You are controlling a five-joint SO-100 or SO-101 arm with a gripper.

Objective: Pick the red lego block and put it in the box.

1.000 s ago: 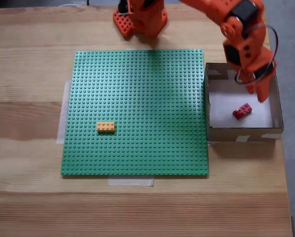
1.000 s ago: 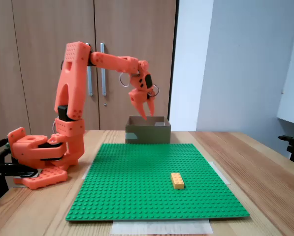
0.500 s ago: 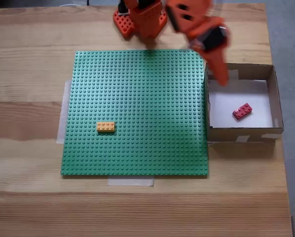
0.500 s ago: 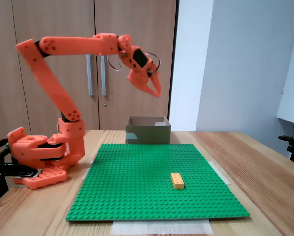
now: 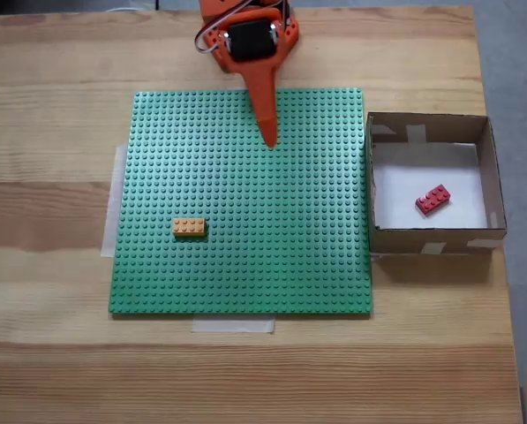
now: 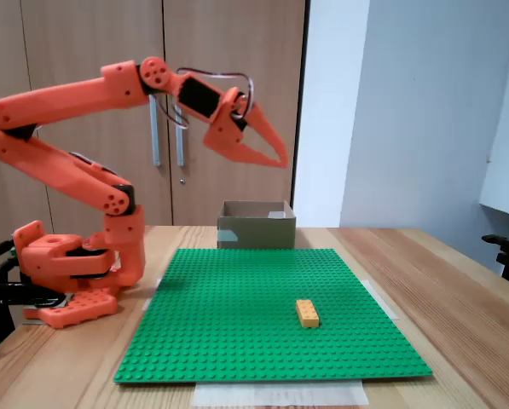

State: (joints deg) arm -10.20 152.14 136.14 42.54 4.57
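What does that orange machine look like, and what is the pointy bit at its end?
The arm is bright orange plastic: chunky links dotted with small holes, joined by round pivots, on a blocky orange base. Black rectangular motor blocks sit in the joints. A thin cable loops by the wrist. The pointy bit is the gripper: two long tapering orange fingers, like a beak.

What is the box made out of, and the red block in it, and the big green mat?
The box looks like brown cardboard: matte brown walls, pale tape patches, a white bottom that may be paper. The red lego block looks like hard, smooth plastic with studs on top. The green mat seems to be a plastic baseplate, flat and covered in even rows of small studs.
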